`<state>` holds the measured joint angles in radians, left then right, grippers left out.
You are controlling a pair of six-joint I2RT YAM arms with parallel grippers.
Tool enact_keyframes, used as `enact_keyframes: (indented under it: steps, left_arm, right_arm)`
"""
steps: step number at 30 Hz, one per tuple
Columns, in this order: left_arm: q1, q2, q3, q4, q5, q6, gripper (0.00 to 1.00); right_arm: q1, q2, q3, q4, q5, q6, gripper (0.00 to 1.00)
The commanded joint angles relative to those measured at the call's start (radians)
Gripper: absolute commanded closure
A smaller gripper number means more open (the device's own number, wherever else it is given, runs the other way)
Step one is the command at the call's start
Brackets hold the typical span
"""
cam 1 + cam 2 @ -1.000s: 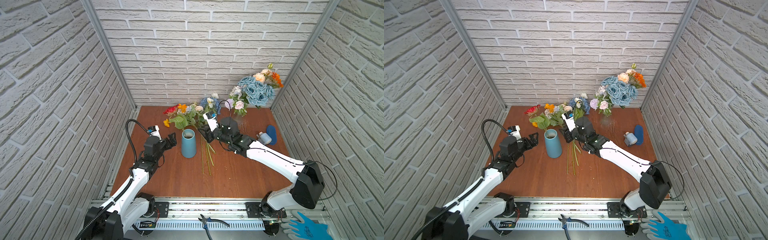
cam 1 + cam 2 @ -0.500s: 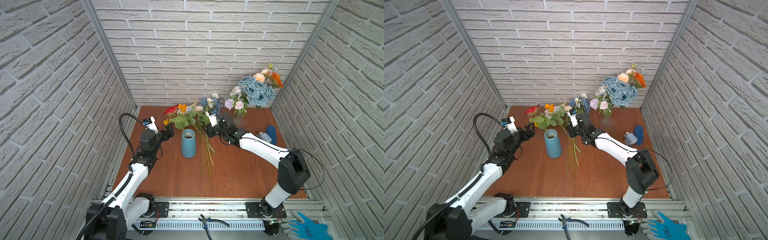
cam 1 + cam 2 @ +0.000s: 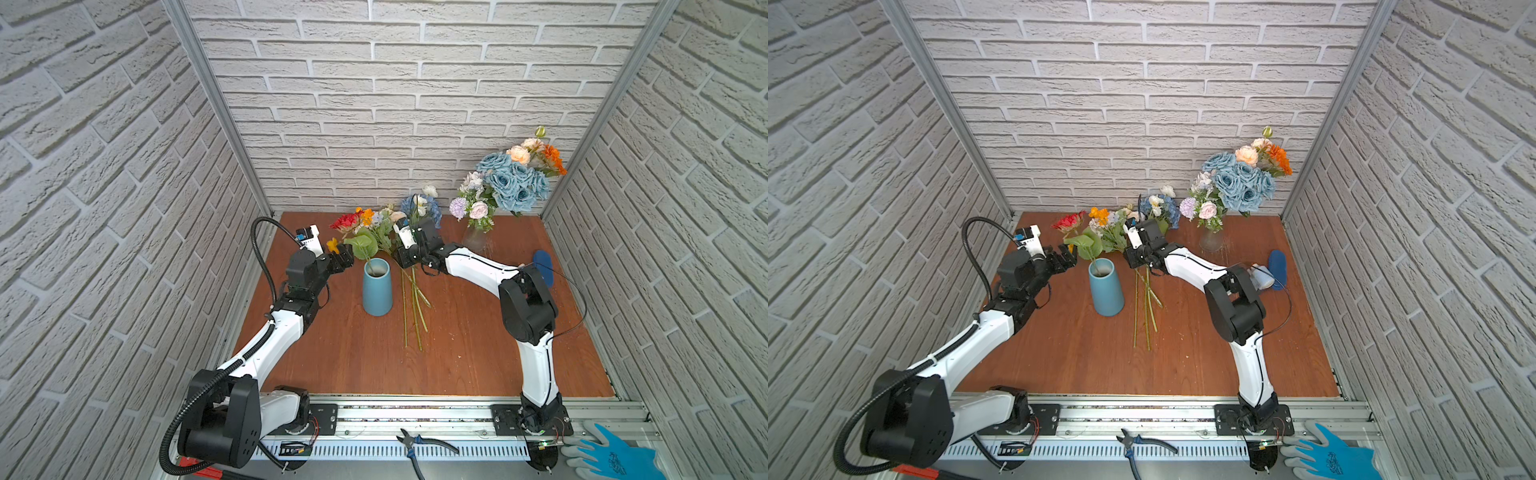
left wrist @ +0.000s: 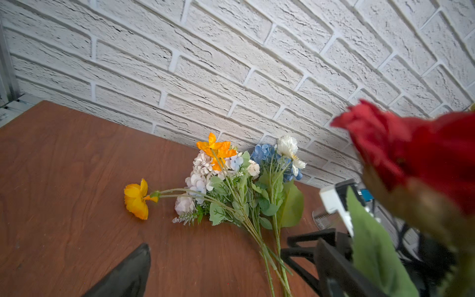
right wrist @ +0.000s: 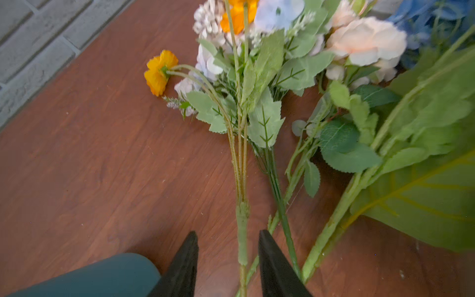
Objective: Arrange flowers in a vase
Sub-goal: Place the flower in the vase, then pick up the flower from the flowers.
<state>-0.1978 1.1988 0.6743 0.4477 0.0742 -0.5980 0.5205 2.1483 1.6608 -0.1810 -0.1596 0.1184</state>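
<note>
Straddling a poppy stem [image 5: 242, 221], right end effector [image 5: 227, 234] gapes.

Bare table [image 3: 478, 353] front; blue vase [image 3: 377, 291], flower pile [image 3: 384, 232] crowd back-centre.

Looks across the table [image 4: 64, 167] to flowers [image 4: 231, 192] lying flat, heads toward the far brick wall [image 4: 231, 64], stems bunched and crossing. Finds one orange poppy [image 4: 136, 198] bent away from the rest, resting on the wood. Catches a red bloom [image 4: 411, 149] and leaf [image 4: 372, 244], blurred, close by. Shows two dark fingertips [image 4: 133, 272] over the wood.
</note>
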Motion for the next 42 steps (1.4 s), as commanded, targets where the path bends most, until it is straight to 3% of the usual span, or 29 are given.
enact_keyframes:
  steps: [1,9,13,16,24,35,42]
  left_arm:
    - [-0.013,0.017,0.037,0.095,0.031,0.011,0.02]
    - [-0.053,0.006,0.049,0.079,0.018,0.041,0.02]
    - [-0.054,-0.014,0.044,0.062,0.009,0.047,0.02]
    - [-0.052,-0.029,0.035,0.049,-0.009,0.050,0.02]
    - [-0.042,-0.087,-0.005,0.000,-0.075,0.045,0.02]
    - [-0.030,-0.127,-0.027,-0.026,-0.089,0.030,0.02]
    - [-0.030,-0.128,-0.031,-0.025,-0.084,0.012,0.02]
  right_arm:
    - [-0.001,0.035,0.062,-0.041,-0.036,-0.025,0.59]
    - [-0.001,0.087,0.088,-0.052,0.030,-0.032,0.63]
    - [-0.001,0.070,0.072,-0.037,0.028,-0.017,0.85]
    - [-0.003,0.037,0.035,-0.011,0.023,-0.002,0.94]
    - [-0.023,-0.084,-0.093,0.051,0.006,0.039,0.94]
    - [-0.069,-0.258,-0.295,0.108,0.003,0.080,0.94]
    - [-0.103,-0.295,-0.335,0.112,-0.026,0.115,0.94]
